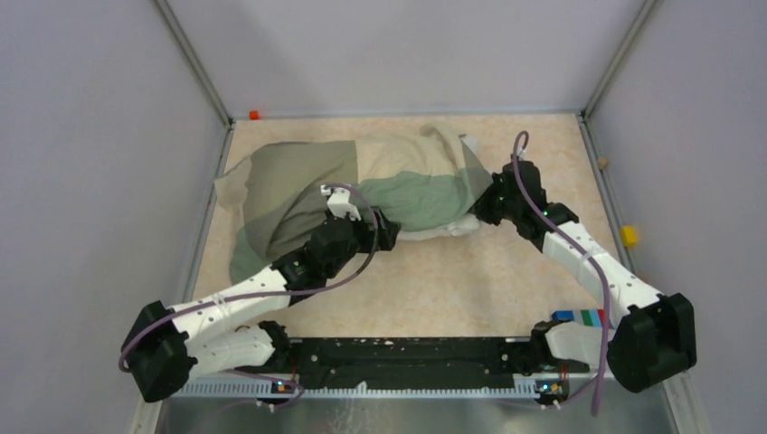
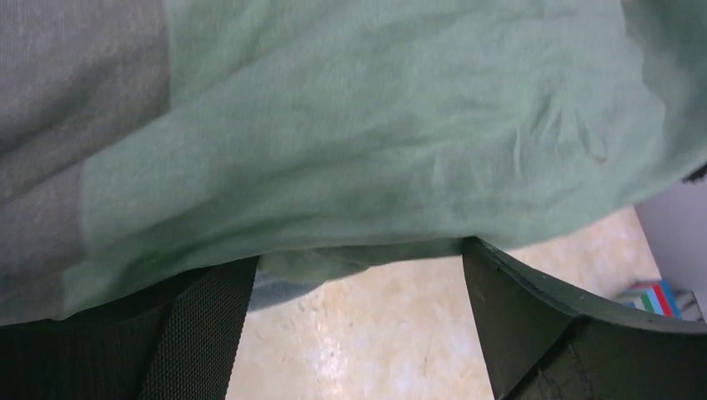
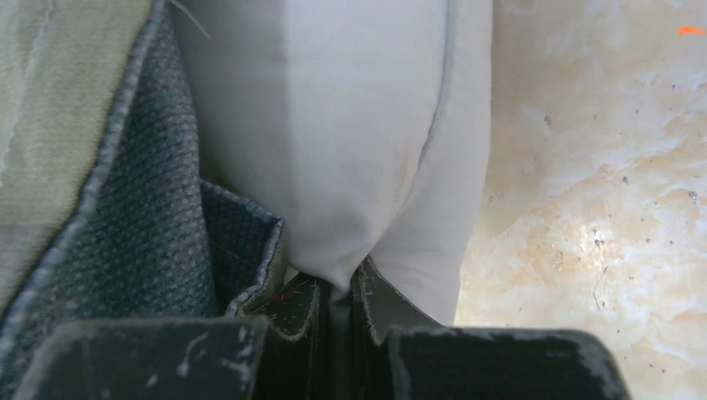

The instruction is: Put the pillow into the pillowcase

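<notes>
No text, label, brand, number or sign can be read in any view. The striped block by the right arm's base shows only coloured bands, and it is too small for any lettering to be made out.

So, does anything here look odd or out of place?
Only one thing: a white corner of the pillow pokes out of the wrinkled pillowcase on the right, pinched between the right arm's fingers.
</notes>
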### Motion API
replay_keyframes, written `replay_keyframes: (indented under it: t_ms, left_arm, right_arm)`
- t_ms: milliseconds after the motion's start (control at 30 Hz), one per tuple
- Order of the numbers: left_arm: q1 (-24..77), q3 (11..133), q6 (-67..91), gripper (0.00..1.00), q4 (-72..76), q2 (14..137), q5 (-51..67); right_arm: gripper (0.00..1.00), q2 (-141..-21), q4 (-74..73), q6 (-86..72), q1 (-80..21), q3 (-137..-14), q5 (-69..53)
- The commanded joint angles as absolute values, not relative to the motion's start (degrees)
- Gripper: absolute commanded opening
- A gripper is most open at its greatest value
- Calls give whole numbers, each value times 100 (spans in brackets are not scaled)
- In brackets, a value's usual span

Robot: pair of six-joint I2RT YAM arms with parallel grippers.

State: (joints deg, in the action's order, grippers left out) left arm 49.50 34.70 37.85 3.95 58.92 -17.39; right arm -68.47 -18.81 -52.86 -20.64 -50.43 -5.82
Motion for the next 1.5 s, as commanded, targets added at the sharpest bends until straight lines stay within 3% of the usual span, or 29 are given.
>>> replay_keyframes:
  t_ms: [0, 100, 167, 233, 267, 467, 567, 700, 933, 967, 1000, 1067, 1100, 1133, 1233, 1300, 1467]
  left_arm:
    - [4959, 3865, 3558, 93, 1223, 6435, -2320]
    - [4957, 4352, 3294, 59, 870, 6832, -2357]
    - [4969, 4722, 3011, 20, 503, 6868, -2199]
    - [5063, 5270, 2654, 2, 147, 6832, -1936]
    - [5127, 5703, 2436, 0, -313, 6866, -1770]
    - [5860, 9960, 1427, 0, -2935, 8283, -1242]
    - [5897, 11358, 1403, 0, -3818, 9047, -1357]
    - [5528, 11713, 1673, 0, -4115, 9759, -705]
    - [5071, 10966, 1952, 0, -3392, 10356, 372]
    - [5071, 10956, 1933, 3, -3268, 10418, 387]
    - [5071, 10958, 1903, 17, -3174, 10438, 386]
    - [5071, 10977, 1870, 54, -3054, 10344, 245]
    - [5078, 10933, 1808, 69, -2950, 10224, 138]
    - [5080, 10812, 1719, 75, -2807, 10037, 64]
    - [5064, 10420, 1477, 86, -2643, 9496, -603]
    - [5023, 10132, 1333, 89, -2662, 9203, -962]
    - [4681, 9800, 957, 87, -3119, 9104, -1643]
  right_arm:
    - [0, -6552, -2077, -5052, -2372, -5316, -404]
    - [0, -6482, -2190, -4959, -2432, -5361, -416]
    - [0, -6418, -2342, -4860, -2477, -5464, -430]
    - [0, -6277, -2571, -4774, -2544, -5610, -436]
    - [0, -6182, -2690, -4791, -2584, -5687, -462]
    - [0, -5728, -2356, -5804, -3964, -6264, -354]
    - [0, -5771, -2105, -6165, -4358, -6634, -412]
    - [0, -5791, -2096, -6394, -3694, -6409, -681]
    - [0, -6523, -1150, -6306, -2010, -4438, -1836]
    - [0, -6741, -880, -6275, -1783, -4122, -2109]
    - [0, -6959, -626, -6226, -1549, -3851, -2285]
    - [0, -7349, -436, -5914, -1276, -3659, -2355]
    - [8, -7476, -552, -5680, -1232, -3710, -2252]
    - [20, -7566, -675, -5459, -1204, -3782, -2137]
    - [44, -7559, -908, -5071, -1149, -3976, -1937]
    - [54, -7419, -1232, -4823, -1115, -4216, -1702]
    - [63, -6919, -2194, -4277, -1005, -4905, -1116]
